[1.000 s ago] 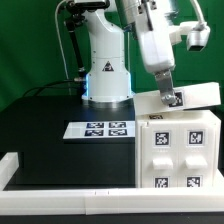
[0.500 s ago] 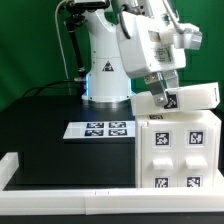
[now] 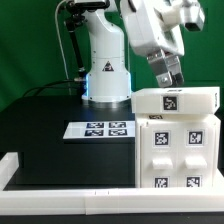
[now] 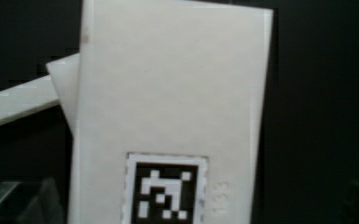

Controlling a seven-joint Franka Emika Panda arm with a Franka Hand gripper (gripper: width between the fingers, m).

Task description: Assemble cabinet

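Observation:
The cabinet (image 3: pixel 176 158) is the big white box at the exterior view's right, its front face showing four tagged panels. A long white tagged panel (image 3: pixel 177 101) lies on top of it, overhanging a little. My gripper (image 3: pixel 169 77) hangs just above that panel, clear of it, jaws apart and empty. The wrist view looks straight down on the same panel (image 4: pixel 172 90) with one of its tags (image 4: pixel 165 188). My fingers show only as faint dark shapes at the frame's edge.
The marker board (image 3: pixel 100 128) lies flat on the black table, to the left of the cabinet in the exterior view. A low white rim (image 3: pixel 60 176) runs along the table's front. The robot base (image 3: pixel 105 70) stands behind. Another white edge (image 4: pixel 19 100) slants beside the panel.
My gripper was down on the top panel a second ago. It has let go and risen, with the wrist turning. The panel stays on the cabinet.

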